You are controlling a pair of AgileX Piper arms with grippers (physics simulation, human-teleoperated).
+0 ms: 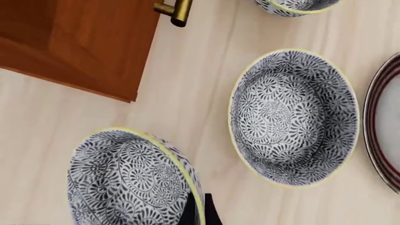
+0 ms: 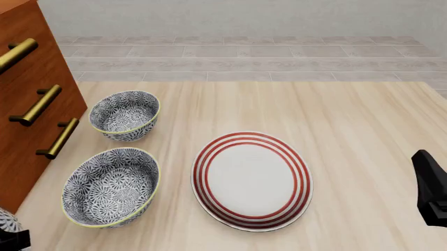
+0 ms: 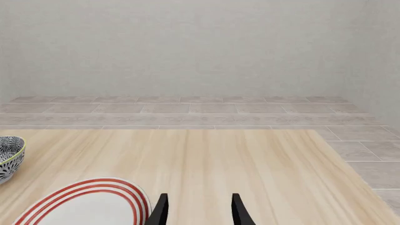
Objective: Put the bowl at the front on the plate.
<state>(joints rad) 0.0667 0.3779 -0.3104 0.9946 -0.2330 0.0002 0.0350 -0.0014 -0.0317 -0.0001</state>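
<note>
- The bowl at the front is held by the left gripper, whose dark fingers pinch its yellow-green rim, one on each side of the wall.
- In the front view only a sliver of this bowl shows, at the near left corner, with a dark part of the left arm just below it.
- In the left wrist view the held bowl looks tilted, its patterned inside turned partly toward the camera (whether it touches the table cannot be told).
- The plate lies flat on the wooden table, white with three red rings, near the middle and well apart from the held bowl.
- A second bowl stands upright just left of the plate, close to its rim but not touching it.
- A third bowl stands farther back on the left, beside the wooden cabinet.
- The cabinet carries brass handles, one of which also shows in the left wrist view.
- The right gripper hangs over the table well to the right of the plate, its two fingers spread apart with nothing between them.
- In the front view the right arm shows only as a dark shape at the right edge, clear of the plate.
</note>
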